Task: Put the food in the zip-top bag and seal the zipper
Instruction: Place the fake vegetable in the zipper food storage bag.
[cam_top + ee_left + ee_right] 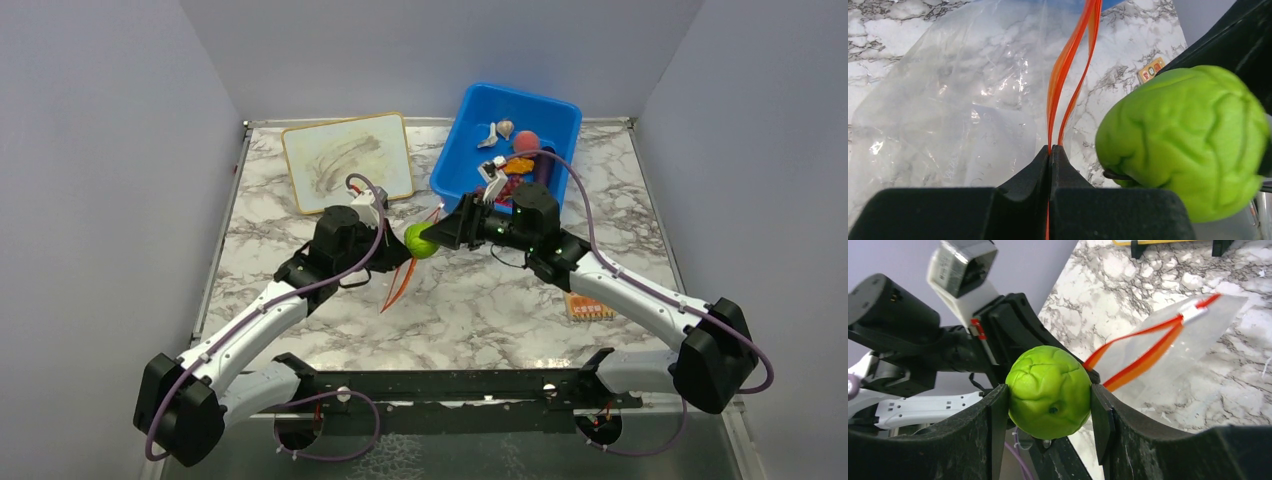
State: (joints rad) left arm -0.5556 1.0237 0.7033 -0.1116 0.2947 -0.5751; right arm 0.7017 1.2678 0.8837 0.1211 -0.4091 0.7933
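Observation:
My right gripper (1049, 402) is shut on the green toy cabbage, one finger on each side of it. In the top view the cabbage (421, 241) hangs above the table's middle, right beside my left gripper (398, 252). My left gripper (1050, 150) is shut on the zipper (1068, 65), the orange-red strip of the clear zip-top bag (958, 110). Beyond the pinch the strip's two halves part, leaving a narrow open mouth. The cabbage (1188, 140) sits just right of that mouth, outside the bag. In the right wrist view the bag (1198, 335) trails away behind the cabbage.
A blue bin (560, 110) at the back right holds several toy foods, among them a peach (526, 141) and a garlic (505, 127). A wood-framed whiteboard (347, 160) lies at the back left. A small orange card (588, 306) lies beside my right forearm.

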